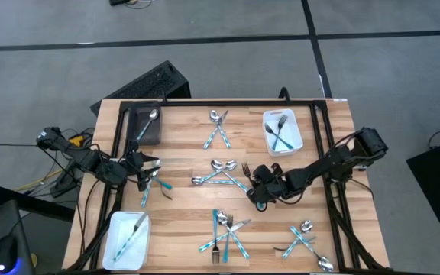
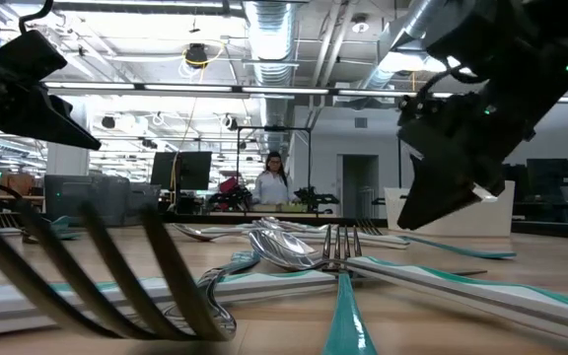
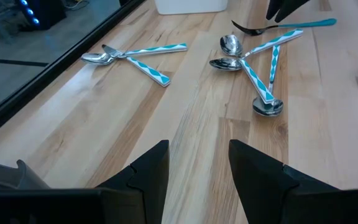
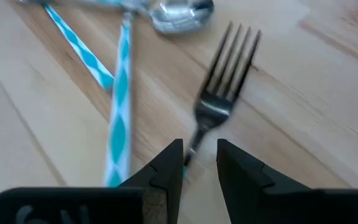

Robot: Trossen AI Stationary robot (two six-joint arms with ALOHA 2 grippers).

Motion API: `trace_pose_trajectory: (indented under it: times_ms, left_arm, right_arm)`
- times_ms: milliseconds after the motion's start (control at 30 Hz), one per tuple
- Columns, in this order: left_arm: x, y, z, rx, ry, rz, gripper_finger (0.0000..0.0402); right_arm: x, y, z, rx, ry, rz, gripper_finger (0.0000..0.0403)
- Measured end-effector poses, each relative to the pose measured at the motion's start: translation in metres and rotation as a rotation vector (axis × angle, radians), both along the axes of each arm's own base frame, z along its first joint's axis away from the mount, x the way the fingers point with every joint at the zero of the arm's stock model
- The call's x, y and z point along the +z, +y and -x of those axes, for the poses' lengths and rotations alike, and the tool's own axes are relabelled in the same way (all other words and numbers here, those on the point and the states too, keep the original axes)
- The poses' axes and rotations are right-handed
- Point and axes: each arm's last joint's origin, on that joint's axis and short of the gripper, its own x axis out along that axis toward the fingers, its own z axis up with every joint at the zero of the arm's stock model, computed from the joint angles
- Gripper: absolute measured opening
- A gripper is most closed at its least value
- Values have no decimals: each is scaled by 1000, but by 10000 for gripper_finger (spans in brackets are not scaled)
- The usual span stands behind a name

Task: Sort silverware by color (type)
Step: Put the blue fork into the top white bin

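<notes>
The silverware lies in several small heaps on the wooden table [image 1: 182, 153]. In the middle heap [image 1: 218, 174], a teal-handled fork [image 4: 229, 62] lies flat beside spoons. My right gripper [image 4: 199, 163] stands low over it, slanting down from the right. Its fingers are a little apart, one on either side of the fork where the neck meets the handle [image 4: 191, 149]. In the high view this gripper [image 1: 258, 192] sits at the heap's right end. My left gripper [image 3: 199, 168] waits open at the table's left [image 1: 148, 179], over a few pieces there. My right gripper has one finger [image 4: 166, 171] close against the fork's handle, and wood shows between the fork and the other finger. I cannot tell whether either finger touches the fork. The fork lies flat on the table.
A dark grey bin [image 1: 137, 131] at the far left holds a spoon. A white tray [image 1: 295, 142] at the far right holds forks, and another [image 1: 118, 252] at the near left holds a knife. Other heaps lie at the far middle [image 1: 218, 130], near middle [image 1: 224, 234] and near right [image 1: 304, 241].
</notes>
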Motion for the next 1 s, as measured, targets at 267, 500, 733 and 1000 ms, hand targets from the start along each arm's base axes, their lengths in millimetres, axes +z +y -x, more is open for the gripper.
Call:
trace_pose_trajectory:
  times_ms: [267, 500, 733, 1000]
  left_arm:
    - [-2, -2, 0, -47, 28, 32, 155]
    - [-2, -2, 0, -51, 33, 33, 155]
    - [-1, 1, 1, 42, -3, -2, 155]
    - [-1, 3, 2, 109, -26, -16, 155]
  right_arm:
    - [-16, 5, -15, 15, 78, 39, 168]
    - [-13, 5, -16, -34, 132, 35, 178]
    - [-10, 3, -14, -5, 166, 13, 75]
    - [0, 1, -8, 27, 184, 25, 29]
